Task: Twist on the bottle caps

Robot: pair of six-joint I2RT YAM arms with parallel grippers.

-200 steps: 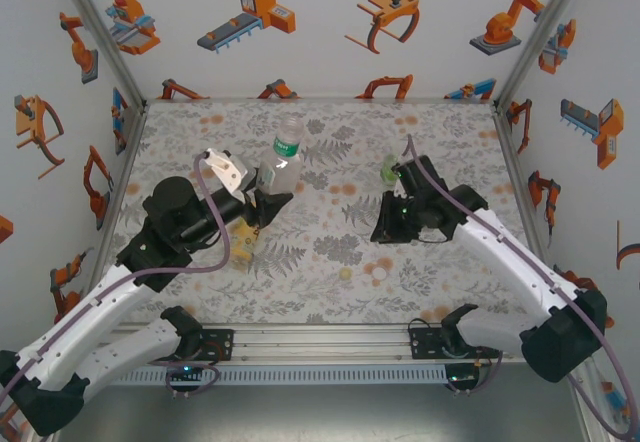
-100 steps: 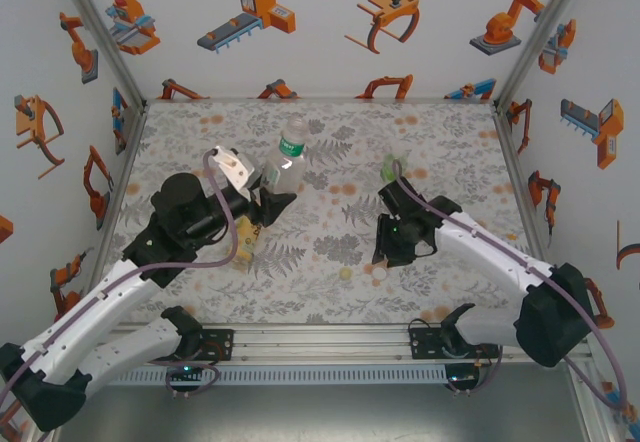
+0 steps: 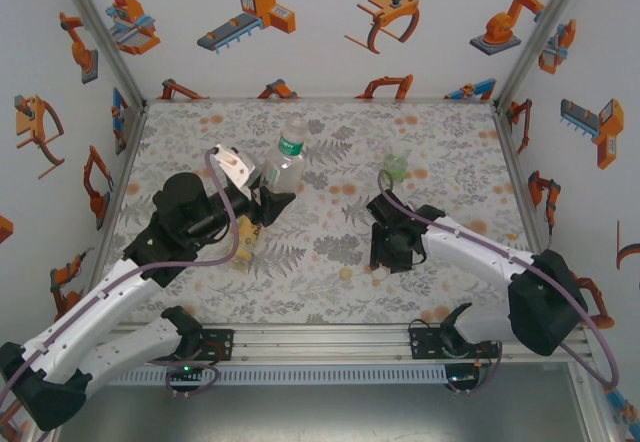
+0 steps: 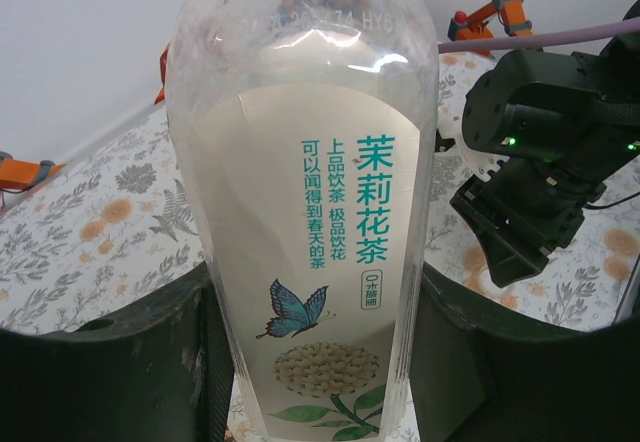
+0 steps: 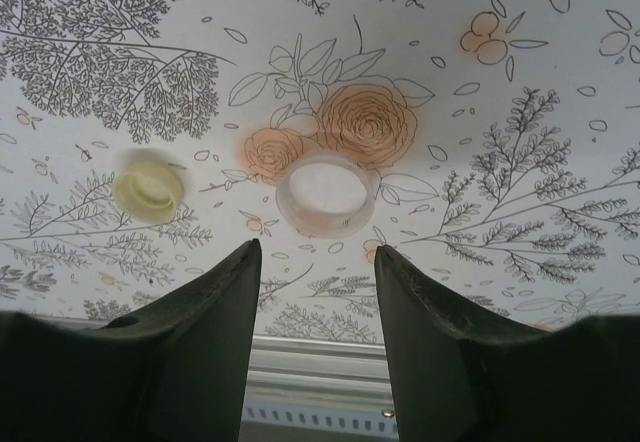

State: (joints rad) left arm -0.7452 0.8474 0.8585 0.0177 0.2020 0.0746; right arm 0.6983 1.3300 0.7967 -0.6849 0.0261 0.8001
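The left gripper (image 4: 315, 297) clasps the clear bottle (image 4: 310, 212) between its fingers, the juice bottle (image 3: 243, 242) lying near them, while the right gripper (image 5: 315, 252) hangs parted and empty, the white cap (image 5: 323, 195) just beyond its fingertips and the pale yellow cap (image 5: 148, 187) beside it, on the floral table (image 5: 520, 82) walled by robot-printed panels (image 3: 330, 52).

The left fingers (image 4: 120, 362) grip tight; the right fingers (image 5: 200, 342) hang parted, pointing down.

Pale grey leaf-and-fern print with orange roses across the counter (image 5: 520, 162). On the clear bottle (image 4: 310, 262), see-through plastic, a cream-white label, teal lettering, a blue butterfly, green leaves. One pale yellow cap (image 5: 148, 187), one white cap (image 5: 323, 194). One green bottle (image 3: 395, 166), one yellow-orange bottle (image 3: 245, 242). White walls (image 3: 320, 62) with orange robot drawings.
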